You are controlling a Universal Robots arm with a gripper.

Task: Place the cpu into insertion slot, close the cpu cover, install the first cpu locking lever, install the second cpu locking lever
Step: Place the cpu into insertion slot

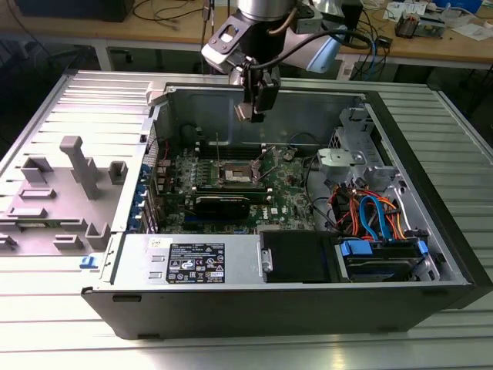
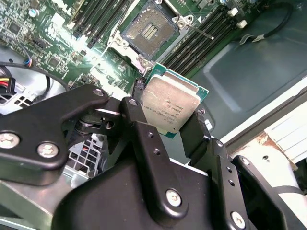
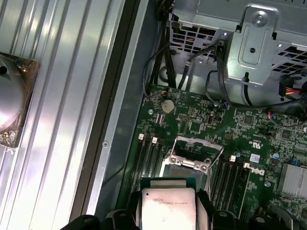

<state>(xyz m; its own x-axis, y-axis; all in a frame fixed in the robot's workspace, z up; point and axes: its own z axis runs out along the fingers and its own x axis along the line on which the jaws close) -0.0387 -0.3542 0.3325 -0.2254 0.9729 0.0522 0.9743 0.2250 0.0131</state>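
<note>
The gripper [image 2: 168, 106] pinches the light, stiff, probably fragile cpu [image 3: 168, 211] by opposite edges, the right place to hold it, in the air at twelve o'clock from the open insertion slot [image 1: 237, 176] in the exterior view.

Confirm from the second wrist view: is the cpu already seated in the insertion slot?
No, the gripper holds the cpu clear of the empty insertion slot.

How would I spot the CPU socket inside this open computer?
Look inside the open computer case, at the green motherboard on its floor. Near the board's middle, roughly under the gripper holding the cpu, sits the insertion slot: square, silver-rimmed, dark-centred, unlike the long black slots flanking it.
</note>
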